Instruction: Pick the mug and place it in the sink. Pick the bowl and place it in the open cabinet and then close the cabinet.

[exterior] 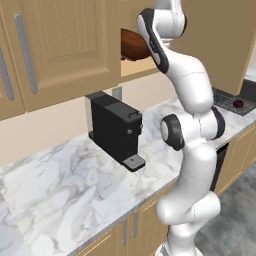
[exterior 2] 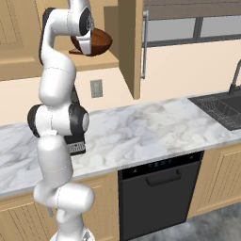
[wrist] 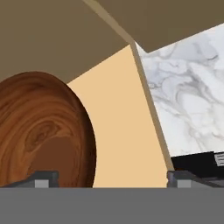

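The reddish-brown bowl (exterior: 131, 45) (exterior 2: 100, 41) lies tilted on the bottom shelf (exterior 2: 106, 60) of the open upper cabinet (exterior: 132, 69). The cabinet's door (exterior 2: 130, 47) is swung out, and its silver handle (exterior 2: 143, 44) faces right. My gripper (wrist: 111, 179) is open right at the bowl (wrist: 39, 131); the left fingertip (wrist: 43, 179) is in front of the wood and the right fingertip (wrist: 181, 178) is clear of it. A small dark red mug (exterior: 239, 103) rests in the dark sink (exterior: 226, 99) (exterior 2: 221, 109) at the far right.
A black coffee machine (exterior: 116, 127) stands on the marble counter (exterior: 75, 190) under the closed cabinets (exterior: 60, 45). A dark faucet (exterior 2: 234, 75) rises behind the sink. A black dishwasher (exterior 2: 157, 197) sits below the counter.
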